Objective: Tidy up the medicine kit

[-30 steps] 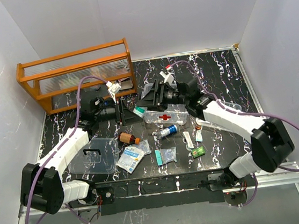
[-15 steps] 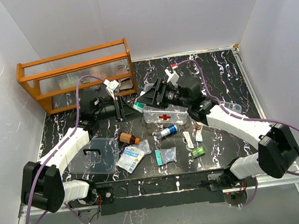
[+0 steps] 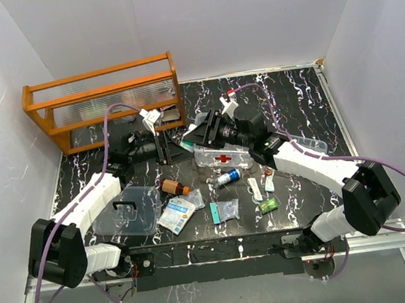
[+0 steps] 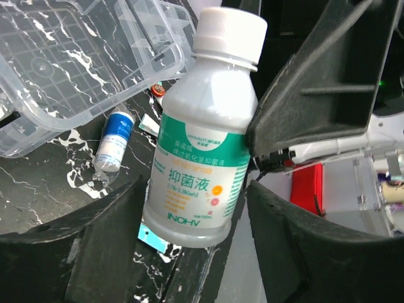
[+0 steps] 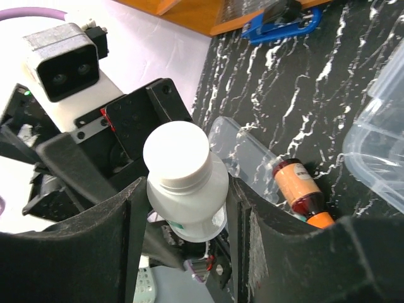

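While passing a white antibacterial-liquid bottle [image 4: 202, 139] across above the desk [image 3: 303, 103], hold it from both sides at once.

Far left, against the wall: orange wooden rack [image 3: 102, 108], no part of this job. Nearer the front, flat on the desk: clear lid [image 3: 142, 215] with its dark handle, off the box.

Left jaws: part-open around the bottle's lower body, close on either side; cannot tell whether gripping or merely bracketing. Right jaws: closed on the bottle just below its white cap, pressed to both flanks.

Just right of the bottle: medicine kit [image 3: 244, 160], open-topped on the desk, red cross to the front. Scattered before it: brown bottle [image 3: 171, 187], sachets [image 3: 177, 214], small blue-labelled vial [image 3: 227, 177].

Looks like a handover rightward, ahead of packing. Next calls for a sure right-side hold before any left release, then a short carry over the kit's rim and a low release inside.
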